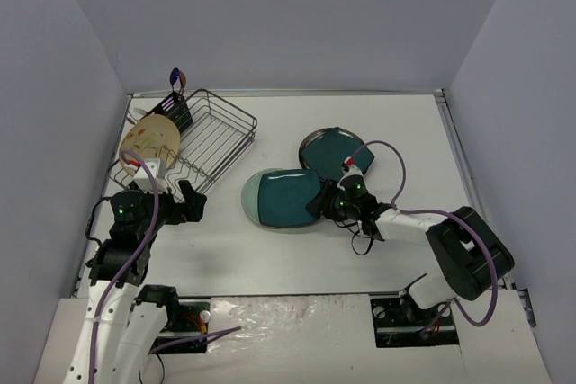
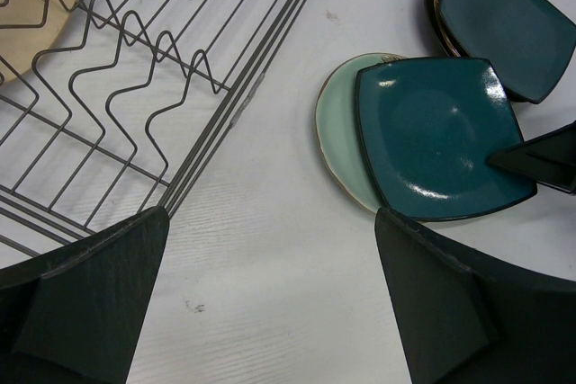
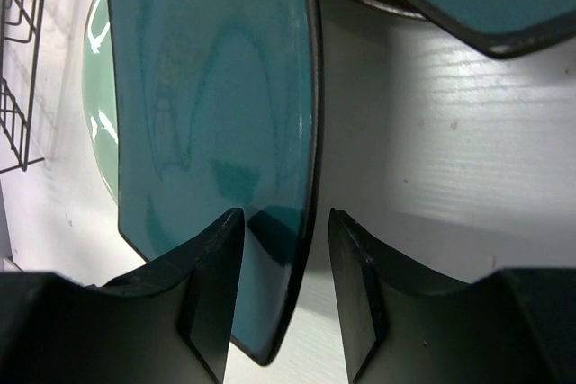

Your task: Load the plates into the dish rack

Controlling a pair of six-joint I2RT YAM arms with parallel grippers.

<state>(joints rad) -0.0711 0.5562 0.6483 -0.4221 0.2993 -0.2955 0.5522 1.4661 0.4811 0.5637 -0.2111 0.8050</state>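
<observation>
beige plate (image 1: 148,137) in wire rack (image 1: 220,128), teal plates (image 1: 288,197) nearby

left fingers (image 2: 90,303) spread wide, right fingers (image 3: 211,312) half-parted

beige plate (image 1: 148,137) in rack (image 1: 220,128), teal plates (image 1: 283,200) beside

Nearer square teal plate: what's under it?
A pale green plate lies under the square teal plate. Only its left crescent shows past the teal rim. The rest of it, and any pattern on it, is covered.
</observation>
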